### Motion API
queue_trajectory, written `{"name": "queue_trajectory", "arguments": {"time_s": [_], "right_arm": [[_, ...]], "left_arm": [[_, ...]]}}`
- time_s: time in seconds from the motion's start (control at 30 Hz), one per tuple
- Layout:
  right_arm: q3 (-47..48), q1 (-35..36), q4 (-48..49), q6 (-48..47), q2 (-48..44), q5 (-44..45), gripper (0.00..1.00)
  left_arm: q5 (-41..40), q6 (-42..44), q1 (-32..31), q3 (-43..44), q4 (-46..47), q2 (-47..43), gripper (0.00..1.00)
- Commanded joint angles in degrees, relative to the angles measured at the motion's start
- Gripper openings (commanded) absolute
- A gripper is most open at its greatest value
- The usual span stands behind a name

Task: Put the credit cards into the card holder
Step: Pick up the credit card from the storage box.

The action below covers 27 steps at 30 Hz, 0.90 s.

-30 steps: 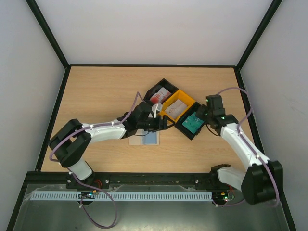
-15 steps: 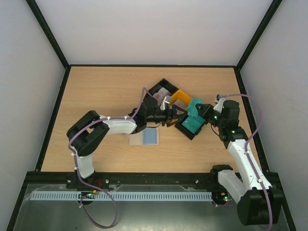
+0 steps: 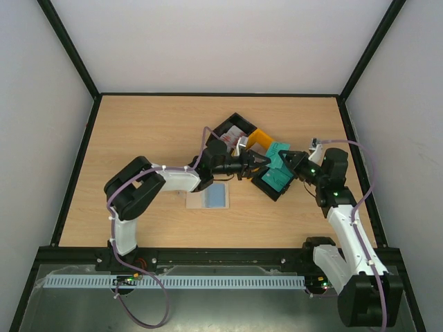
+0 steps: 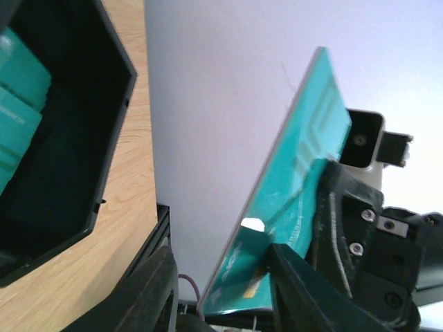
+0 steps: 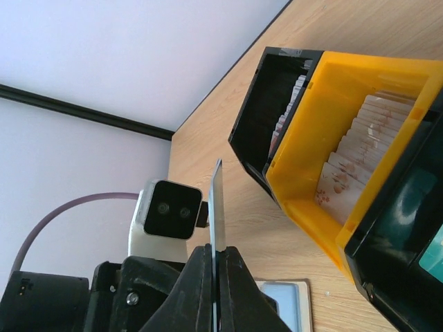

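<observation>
Teal credit card [image 4: 304,138], pinched on edge by the right end effector [image 5: 216,254], is straddled by the part-open left end effector [image 4: 221,294].

No text, brand, number or sign can be read in any view. On the teal card [image 4: 304,159] only raised pale lines are seen, and no letters can be made out. Red print is carried by the white cards [image 3: 233,135] in the black bin [image 3: 232,116], and reddish marks by the pale cards [image 5: 356,162] in the orange bin [image 5: 304,145], but all of it is too small and blurred to be read.
</observation>
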Motion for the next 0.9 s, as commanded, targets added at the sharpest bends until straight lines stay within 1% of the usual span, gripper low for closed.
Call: {"name": "queue_trajectory", "arguments": {"time_s": [0.0,0.03,0.07,0.13,0.17,0.23,0.27,0.37,0.4,0.47,0.57,0.67,0.8,0.87], "right_arm": [[-0.9,0.0,2.4,2.1,-1.0,-3.3,0.02],[-1.0,-0.1,2.3,2.2,-1.0,-3.2,0.02],[-1.1,-0.1,2.3,2.3,-1.0,-3.0,0.02],[-1.1,0.0,2.0,2.0,-1.1,-2.5,0.02],[-1.1,-0.1,1.7,1.9,-1.1,-2.1,0.02],[-1.1,-0.1,1.1,1.6,-1.2,-1.5,0.03],[-1.1,0.0,0.6,1.5,-1.2,-1.3,0.06],[-1.0,-0.1,-0.6,1.2,-1.5,-0.6,0.25],[-1.0,-0.1,-1.0,1.0,-1.6,-0.5,0.28],[-0.9,-0.1,-2.1,0.6,-2.0,0.0,0.31],[-1.0,-0.1,-3.6,0.4,-2.8,0.8,0.31],[-1.8,-0.1,-3.8,0.9,-4.2,1.3,0.28],[-3.0,-0.1,-2.8,2.5,-6.3,2.1,0.21],[-4.2,-0.1,-1.0,3.5,-8.0,2.8,0.15]], "left_arm": [[0.6,-2.6,0.4,1.5,5.1,1.3,0.27],[0.6,-2.6,0.4,1.4,5.1,1.2,0.23],[0.5,-2.6,0.4,1.3,5.3,1.1,0.16],[0.7,-2.5,0.4,1.0,6.0,1.0,0.06],[0.7,-2.4,0.5,0.9,6.1,0.9,0.03],[0.7,-2.0,0.5,0.9,6.1,0.6,0.03],[0.6,-1.8,0.4,0.9,5.9,0.5,0.03],[0.4,-1.5,0.5,1.3,5.8,0.3,0.03],[0.4,-1.6,0.5,1.4,5.8,0.4,0.02],[0.5,-1.6,0.6,1.8,5.8,0.7,0.02],[0.4,-2.0,1.0,2.2,6.2,1.2,0.02],[0.5,-2.6,1.5,2.4,6.8,1.4,0.02],[0.4,-2.8,1.8,2.6,6.8,1.2,0.02],[0.3,-2.9,1.9,2.7,6.7,1.3,0.02]]}}
